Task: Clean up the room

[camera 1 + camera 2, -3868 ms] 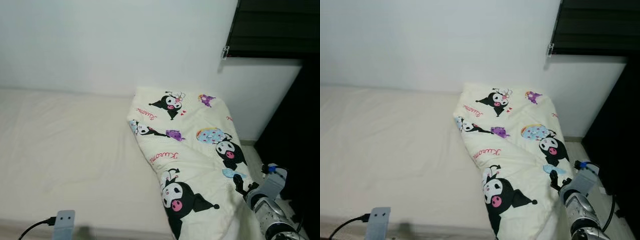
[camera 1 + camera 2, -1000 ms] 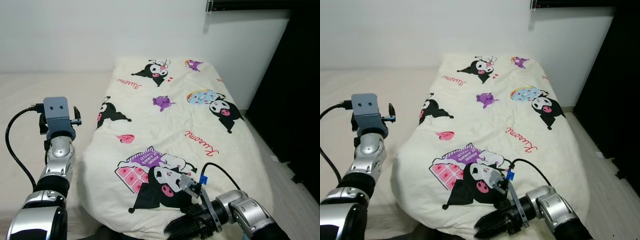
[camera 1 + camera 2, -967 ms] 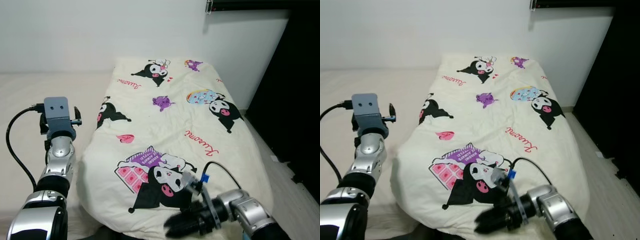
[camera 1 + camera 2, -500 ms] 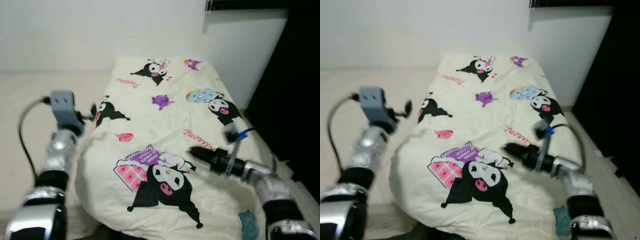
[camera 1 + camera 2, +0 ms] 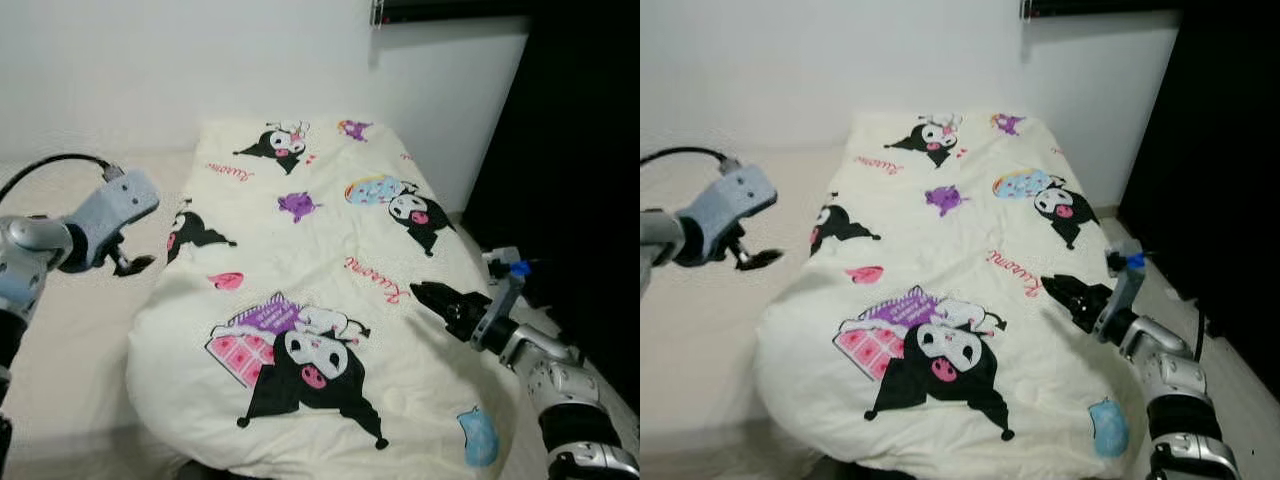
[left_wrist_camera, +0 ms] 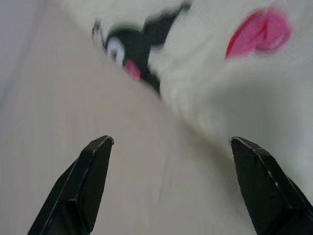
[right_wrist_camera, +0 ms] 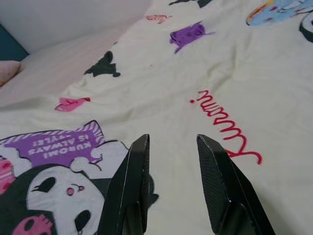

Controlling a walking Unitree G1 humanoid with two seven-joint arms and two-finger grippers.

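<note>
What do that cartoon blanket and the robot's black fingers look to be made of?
The blanket looks like soft, matte padded fabric: it puffs and creases. The right gripper fingers look like hard, slightly glossy plastic, though that is uncertain.

Open mattress (image 5: pixel 70 330) along blanket (image 5: pixel 330 290) left edge; wall (image 5: pixel 200 60) behind; dark panel (image 5: pixel 570 150) crowding right edge.

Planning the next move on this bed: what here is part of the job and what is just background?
Job: patterned blanket, spread on the mattress; left tool open beside its edge; right tool open above it.

Background: white wall, dark curtain.
</note>
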